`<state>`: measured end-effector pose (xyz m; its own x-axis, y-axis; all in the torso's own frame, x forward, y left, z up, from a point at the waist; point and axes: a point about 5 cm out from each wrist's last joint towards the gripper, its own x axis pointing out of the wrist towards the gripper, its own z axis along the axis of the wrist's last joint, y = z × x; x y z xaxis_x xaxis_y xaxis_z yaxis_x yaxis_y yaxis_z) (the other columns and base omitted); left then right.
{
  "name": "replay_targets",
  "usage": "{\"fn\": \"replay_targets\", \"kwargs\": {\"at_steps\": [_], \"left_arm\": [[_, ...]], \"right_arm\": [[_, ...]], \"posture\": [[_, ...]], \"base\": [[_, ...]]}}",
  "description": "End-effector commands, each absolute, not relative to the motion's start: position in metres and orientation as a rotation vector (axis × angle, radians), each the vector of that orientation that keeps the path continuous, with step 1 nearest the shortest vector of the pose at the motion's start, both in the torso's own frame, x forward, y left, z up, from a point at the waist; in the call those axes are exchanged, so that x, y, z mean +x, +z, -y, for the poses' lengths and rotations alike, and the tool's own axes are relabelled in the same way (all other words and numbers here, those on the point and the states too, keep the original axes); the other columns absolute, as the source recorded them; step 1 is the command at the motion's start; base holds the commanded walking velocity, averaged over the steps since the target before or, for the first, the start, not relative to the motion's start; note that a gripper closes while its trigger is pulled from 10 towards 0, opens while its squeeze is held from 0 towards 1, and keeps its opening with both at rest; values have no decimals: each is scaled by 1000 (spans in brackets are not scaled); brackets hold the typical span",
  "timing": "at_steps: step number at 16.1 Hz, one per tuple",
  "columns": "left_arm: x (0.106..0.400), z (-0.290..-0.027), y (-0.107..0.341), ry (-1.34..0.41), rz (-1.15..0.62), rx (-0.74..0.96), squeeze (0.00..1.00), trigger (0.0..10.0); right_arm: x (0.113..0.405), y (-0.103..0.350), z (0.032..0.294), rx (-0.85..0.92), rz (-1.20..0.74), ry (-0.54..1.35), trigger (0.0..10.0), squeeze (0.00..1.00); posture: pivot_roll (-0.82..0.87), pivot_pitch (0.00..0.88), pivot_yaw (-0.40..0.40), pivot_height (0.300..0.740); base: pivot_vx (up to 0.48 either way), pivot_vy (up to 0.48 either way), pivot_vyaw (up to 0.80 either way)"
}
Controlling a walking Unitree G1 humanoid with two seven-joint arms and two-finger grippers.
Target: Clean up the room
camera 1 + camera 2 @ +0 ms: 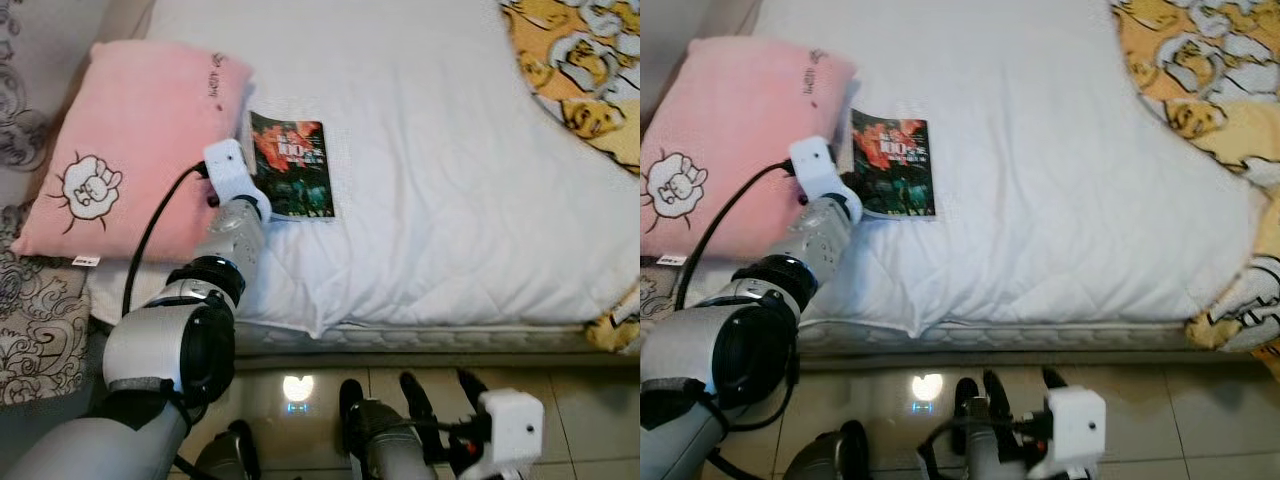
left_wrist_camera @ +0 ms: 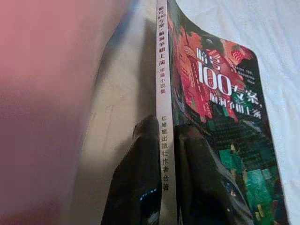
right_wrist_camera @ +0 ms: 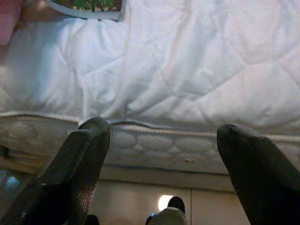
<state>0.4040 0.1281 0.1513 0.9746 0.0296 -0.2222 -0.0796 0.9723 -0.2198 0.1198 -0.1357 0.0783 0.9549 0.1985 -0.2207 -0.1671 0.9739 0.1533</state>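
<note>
A paperback book [image 1: 292,165] with a dark red and green cover lies on the white quilt [image 1: 450,180], right beside a pink pillow [image 1: 130,140]. My left arm reaches over the bed edge to the book's near corner by the pillow. In the left wrist view my left gripper [image 2: 168,140] straddles the white spine [image 2: 162,93]. One finger [image 2: 140,178] is on the pillow side and the other presses on the cover, shut on the book. My right gripper [image 3: 164,129] hangs low before the mattress edge, open with nothing between its fingers.
A yellow patterned blanket [image 1: 585,70] covers the bed's far right corner. Grey patterned fabric [image 1: 30,310] lies left of the pillow. The mattress edge [image 1: 420,338] runs across in front of me, with glossy tiled floor [image 1: 580,400] below.
</note>
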Motion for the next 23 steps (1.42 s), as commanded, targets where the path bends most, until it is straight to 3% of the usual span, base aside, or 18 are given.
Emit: {"fn": "replay_targets", "kwargs": {"at_steps": [1,2,5,9,11,14,16,17,20,22,23], "left_arm": [[403,-128,149,37,-231,-104,302,10000],[404,-127,150,9,-230,-30,1000,10000],[403,-121,147,-90,-258,117,1000,10000],[403,-127,148,-89,-259,189,1000,10000],[406,-133,157,-103,-209,372,1000,10000],[412,-146,177,-108,-117,577,1000,10000],[410,-145,173,-177,-112,532,1000,10000],[408,-148,171,-183,-110,460,0,10000],[399,-153,160,-259,-46,217,0,10000],[376,-150,135,-283,3,148,0,10000],[376,-150,135,-283,3,148,0,10000]], "right_arm": [[115,68,140,137,-301,166,10000,0],[116,67,139,141,-305,167,10000,0],[117,62,133,152,-317,181,10000,0],[120,63,131,161,-307,167,10000,0],[121,61,132,158,-306,164,10000,0],[139,58,135,146,-266,155,10000,0],[167,59,134,148,-199,143,10000,0],[180,62,136,147,-162,130,10000,0],[221,79,159,112,-41,9,10000,0],[249,76,176,67,-36,-49,10000,0],[249,76,176,67,-36,-49,10000,0]], "posture": [[-270,275,-51,740],[-262,272,-50,740],[-249,267,-37,740],[-252,263,-27,740],[-257,254,-23,740],[-233,173,13,740],[-204,75,55,740],[-182,11,79,740],[-84,0,83,740],[34,0,54,740],[34,0,54,740]], "base": [[0,0,0],[0,0,0],[0,0,0],[0,0,0],[0,0,0],[0,0,0],[0,0,0],[0,0,0],[0,0,0],[0,0,0],[0,0,0]]}}
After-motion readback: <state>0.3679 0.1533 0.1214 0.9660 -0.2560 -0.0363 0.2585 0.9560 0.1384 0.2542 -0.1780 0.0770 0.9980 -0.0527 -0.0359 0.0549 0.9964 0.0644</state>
